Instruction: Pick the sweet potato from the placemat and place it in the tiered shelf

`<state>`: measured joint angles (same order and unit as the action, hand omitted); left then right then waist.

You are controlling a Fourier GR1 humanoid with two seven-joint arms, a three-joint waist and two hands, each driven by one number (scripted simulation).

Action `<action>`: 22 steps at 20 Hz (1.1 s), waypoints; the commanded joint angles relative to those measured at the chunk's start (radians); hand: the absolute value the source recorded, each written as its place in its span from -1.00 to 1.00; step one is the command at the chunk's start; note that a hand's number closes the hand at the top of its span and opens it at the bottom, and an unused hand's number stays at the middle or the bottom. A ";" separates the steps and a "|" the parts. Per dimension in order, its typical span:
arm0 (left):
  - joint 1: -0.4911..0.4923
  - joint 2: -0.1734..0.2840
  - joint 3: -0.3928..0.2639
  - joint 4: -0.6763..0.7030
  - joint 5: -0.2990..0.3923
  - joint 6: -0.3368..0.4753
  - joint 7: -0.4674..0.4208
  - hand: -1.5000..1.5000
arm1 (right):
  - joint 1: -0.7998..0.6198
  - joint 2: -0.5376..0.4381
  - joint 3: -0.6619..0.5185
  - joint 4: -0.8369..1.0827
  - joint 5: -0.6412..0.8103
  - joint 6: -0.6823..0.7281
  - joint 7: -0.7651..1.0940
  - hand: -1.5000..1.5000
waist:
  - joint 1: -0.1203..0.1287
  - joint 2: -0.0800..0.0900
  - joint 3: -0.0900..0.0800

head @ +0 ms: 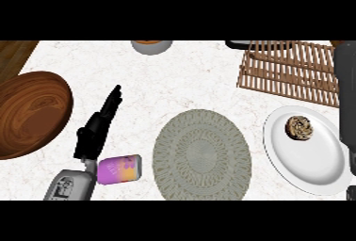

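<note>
Fingers of my left hand [104, 115] lie straight, holding nothing, left of the bare placemat [201, 154]. Right hand is out of sight; its forearm [345, 89] stretches far right past the slatted shelf [292, 70]. Sweet potato unseen: placing probably underway.

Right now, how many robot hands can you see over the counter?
1. The left hand shows at the view's lower left, fingers straight, pointing up over the counter beside the wooden bowl. The right hand isn't visible; a dark grey shape along the right edge may hide it.
</note>
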<state>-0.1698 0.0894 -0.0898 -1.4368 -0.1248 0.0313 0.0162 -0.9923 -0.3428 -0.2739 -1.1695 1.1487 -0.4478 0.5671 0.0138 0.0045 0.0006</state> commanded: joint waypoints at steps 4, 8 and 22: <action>-0.015 0.016 0.028 -0.036 0.010 -0.016 0.038 0.00 | 0.024 -0.044 -0.053 0.115 -0.133 -0.107 -0.158 1.00 | -0.005 -0.003 0.000; 0.031 0.016 0.022 -0.013 0.001 -0.029 -0.017 0.00 | -0.017 -0.060 -0.060 0.212 -0.170 -0.139 -0.206 1.00 | -0.003 -0.002 -0.001; -0.037 0.029 0.068 0.005 0.032 -0.059 0.024 0.00 | 0.061 -0.099 -0.079 0.071 -0.054 -0.114 0.098 -1.00 | -0.014 -0.006 -0.001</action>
<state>-0.1964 0.1134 -0.0301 -1.4260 -0.1057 -0.0097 0.0224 -0.9448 -0.4463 -0.3436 -1.0269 1.1437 -0.5626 0.6600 0.0011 -0.0007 -0.0001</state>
